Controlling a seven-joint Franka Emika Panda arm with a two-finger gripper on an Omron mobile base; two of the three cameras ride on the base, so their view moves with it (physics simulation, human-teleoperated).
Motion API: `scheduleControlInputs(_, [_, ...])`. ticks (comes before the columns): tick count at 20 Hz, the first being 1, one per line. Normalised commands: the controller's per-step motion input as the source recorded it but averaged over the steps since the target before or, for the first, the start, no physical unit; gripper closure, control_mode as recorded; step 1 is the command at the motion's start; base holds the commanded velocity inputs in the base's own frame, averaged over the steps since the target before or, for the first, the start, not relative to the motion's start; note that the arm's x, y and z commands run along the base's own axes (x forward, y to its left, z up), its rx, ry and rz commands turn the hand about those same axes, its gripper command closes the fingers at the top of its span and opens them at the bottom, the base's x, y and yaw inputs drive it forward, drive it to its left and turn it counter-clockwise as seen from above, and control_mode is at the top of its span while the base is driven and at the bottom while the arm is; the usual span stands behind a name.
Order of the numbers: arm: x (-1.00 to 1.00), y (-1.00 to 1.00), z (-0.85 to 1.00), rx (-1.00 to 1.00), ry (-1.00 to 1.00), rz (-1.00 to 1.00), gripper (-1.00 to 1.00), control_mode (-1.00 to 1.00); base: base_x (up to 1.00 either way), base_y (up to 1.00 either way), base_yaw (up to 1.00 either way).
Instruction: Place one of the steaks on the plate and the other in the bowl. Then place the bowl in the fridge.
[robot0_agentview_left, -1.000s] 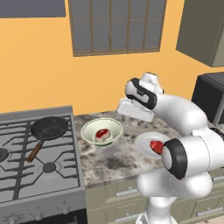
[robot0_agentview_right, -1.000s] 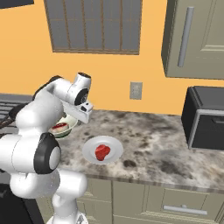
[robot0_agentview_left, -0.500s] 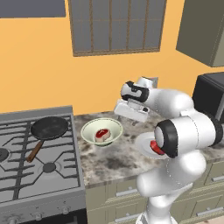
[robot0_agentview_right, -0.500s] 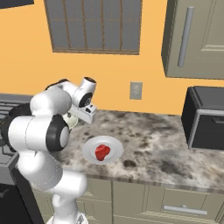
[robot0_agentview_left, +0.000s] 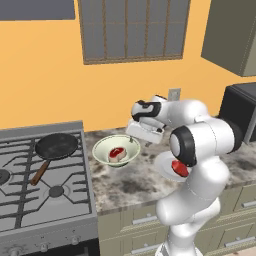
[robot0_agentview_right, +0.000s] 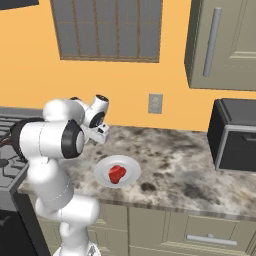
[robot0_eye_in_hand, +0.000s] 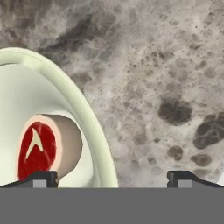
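Speckled grey-brown stone counter runs below an orange wall, with a gas stove at its left end and a black frying pan on the burners; the pale cream-green bowl sits on the counter just right of the stove, and one steak lies inside it; right of the bowl, partly behind the white arm in the left base view, the flat white plate carries the other steak; the gripper hangs just above the bowl's right rim, jaws spread wide and holding nothing; in the hand view the fingertips straddle the bowl's rim, one over the steak inside and the other over bare counter outside; a black microwave stands well right of the bowl.
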Motion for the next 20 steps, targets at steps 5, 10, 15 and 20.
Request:
scheduleControlInputs(5, [0.00,0.33,-0.20,0.00,0.00,0.00,-1.00,-1.00,0.00,0.00,0.00])
scheduleControlInputs(10, [0.00,0.13,-0.39,0.00,-0.07,0.00,-1.00,-1.00,0.00,0.00,0.00])
scheduleControlInputs(15, [0.00,0.12,-0.21,0.00,-0.10,0.00,1.00,-1.00,0.00,0.00,0.00])
scheduleControlInputs(20, [0.00,0.07,0.00,0.00,-0.01,0.01,1.00,-1.00,0.00,0.00,0.00])
